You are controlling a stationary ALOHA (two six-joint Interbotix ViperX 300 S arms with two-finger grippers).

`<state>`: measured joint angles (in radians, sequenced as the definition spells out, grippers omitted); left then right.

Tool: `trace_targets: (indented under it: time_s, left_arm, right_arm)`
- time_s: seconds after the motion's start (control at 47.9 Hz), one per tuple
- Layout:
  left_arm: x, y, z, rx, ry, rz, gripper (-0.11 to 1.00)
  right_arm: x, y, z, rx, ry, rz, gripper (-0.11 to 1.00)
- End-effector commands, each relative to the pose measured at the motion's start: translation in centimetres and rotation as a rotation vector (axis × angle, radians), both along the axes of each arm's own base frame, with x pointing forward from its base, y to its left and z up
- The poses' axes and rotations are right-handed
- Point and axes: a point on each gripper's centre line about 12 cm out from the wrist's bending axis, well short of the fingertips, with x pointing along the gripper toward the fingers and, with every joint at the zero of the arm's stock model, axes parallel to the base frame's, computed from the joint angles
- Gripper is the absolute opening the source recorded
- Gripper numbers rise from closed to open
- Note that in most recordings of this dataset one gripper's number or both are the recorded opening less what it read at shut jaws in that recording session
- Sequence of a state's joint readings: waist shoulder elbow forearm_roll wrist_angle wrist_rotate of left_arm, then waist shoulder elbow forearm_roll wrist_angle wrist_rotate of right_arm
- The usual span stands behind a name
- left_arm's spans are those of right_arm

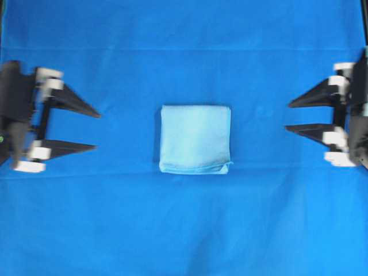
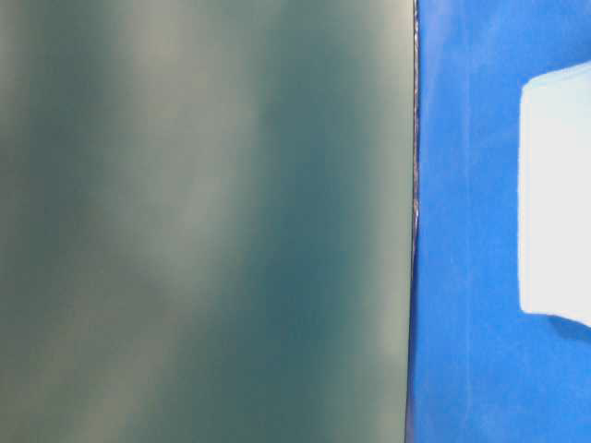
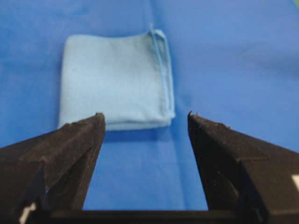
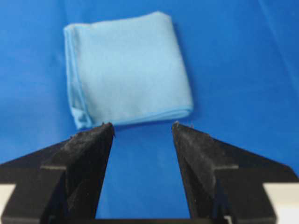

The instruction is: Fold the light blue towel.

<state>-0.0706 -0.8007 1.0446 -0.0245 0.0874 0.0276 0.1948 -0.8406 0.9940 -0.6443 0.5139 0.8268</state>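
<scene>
The light blue towel (image 1: 195,138) lies folded into a small square in the middle of the royal-blue sheet (image 1: 184,230). Its stacked hemmed edges show along its near side. It also shows in the left wrist view (image 3: 114,79), the right wrist view (image 4: 128,67) and the table-level view (image 2: 556,194). My left gripper (image 1: 96,131) is open and empty, well left of the towel. My right gripper (image 1: 287,117) is open and empty, well right of it. Neither touches the towel.
The royal-blue sheet covers the whole table, with faint crease lines across it. In the table-level view a blurred grey-green surface (image 2: 203,221) fills the left two thirds, up to the sheet's edge.
</scene>
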Motion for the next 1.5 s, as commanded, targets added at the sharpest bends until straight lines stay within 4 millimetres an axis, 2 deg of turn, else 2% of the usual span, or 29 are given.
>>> trace_targets:
  time_s: [0.0,0.209,0.397,0.606,1.483]
  left_arm:
    - [-1.6,0.5,0.1,-0.004,-0.050,0.019,0.68]
    - [-5.5,1.3,-2.9,-0.010,-0.105,0.054,0.68]
    - [-7.4,1.7,-4.9,-0.025,-0.128,0.081,0.67]
    - [-7.5,1.9,-4.9,-0.024,-0.131,0.093,0.67]
    - [-7.5,1.9,-5.0,-0.024,-0.130,0.094,0.67]
  right_arm:
    - [-1.3,-0.1,0.2,0.003,-0.060,0.017,0.58]
    - [-4.0,-0.5,-1.9,0.027,-0.149,0.045,0.58]
    - [-5.1,-1.4,-4.1,0.043,-0.174,0.008,0.58]
    - [-4.9,-2.0,-5.0,0.044,-0.161,-0.018,0.58]
    - [-4.9,-2.0,-4.8,0.043,-0.169,-0.020,0.58]
